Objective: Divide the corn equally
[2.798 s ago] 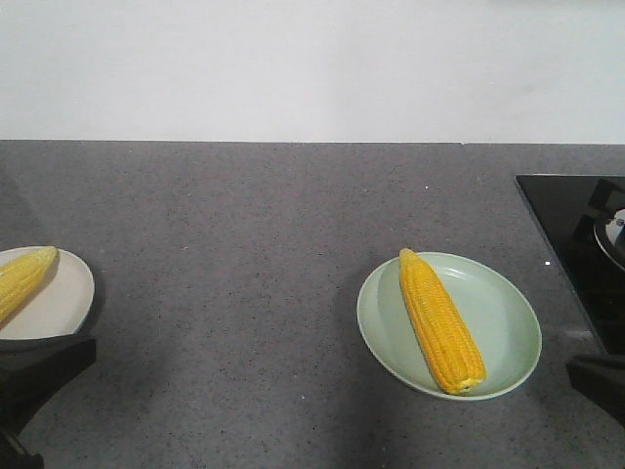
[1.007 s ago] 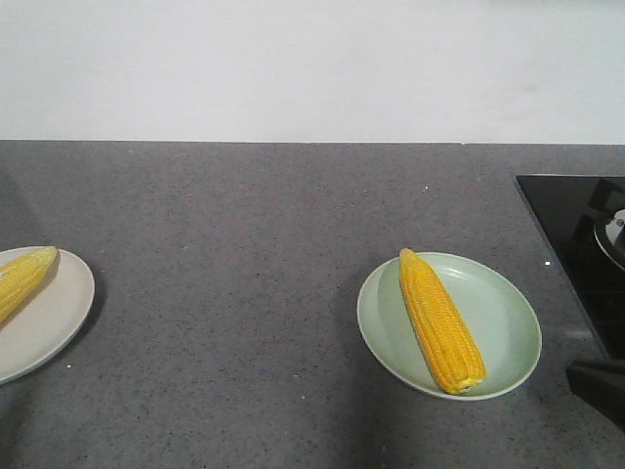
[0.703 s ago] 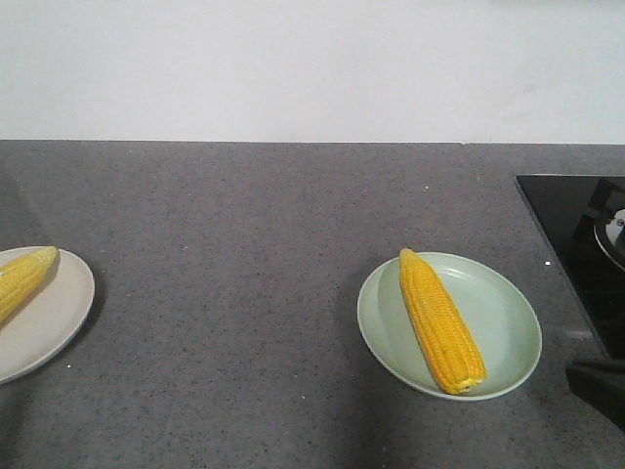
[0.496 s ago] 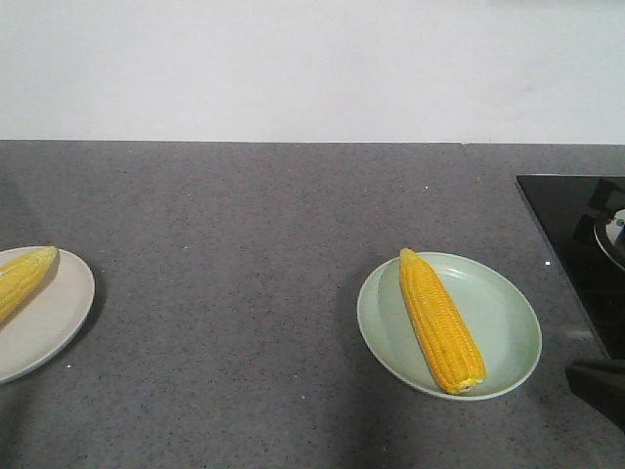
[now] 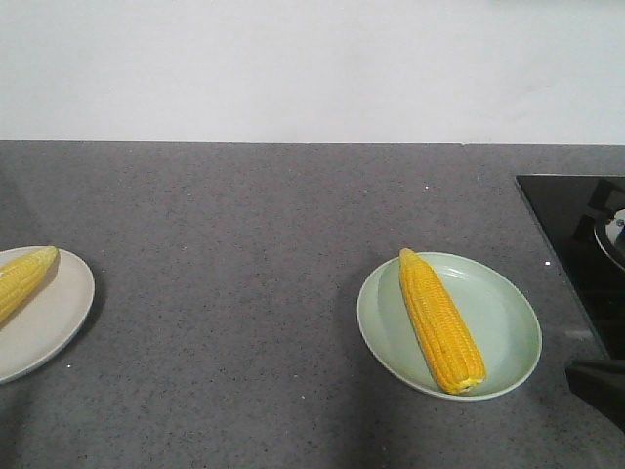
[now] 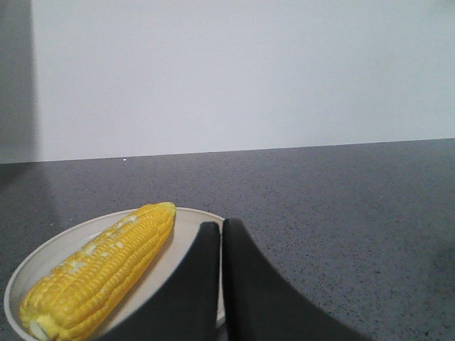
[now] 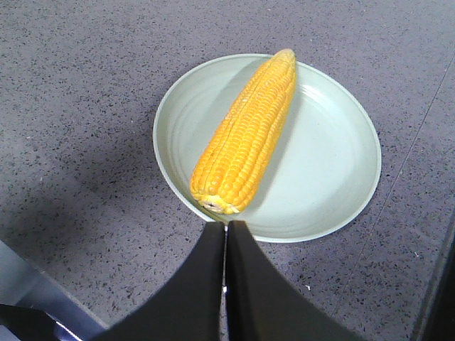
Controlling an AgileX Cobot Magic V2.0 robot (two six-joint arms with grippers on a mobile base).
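Since earlier, left end effector (image 6: 222,284) backed off-view; both pressed together, empty. We'd pinch stiff, bumpy corn (image 7: 247,132) mid-length, just ahead of right end effector (image 7: 226,284).

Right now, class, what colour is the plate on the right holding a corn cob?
Pale mint green plate; clearest in the right wrist view.

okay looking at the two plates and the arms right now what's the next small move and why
Probably none beyond keeping both arms back: the white plate holds one corn cob, the green plate holds another cob, and both the left gripper and right gripper are shut, empty.
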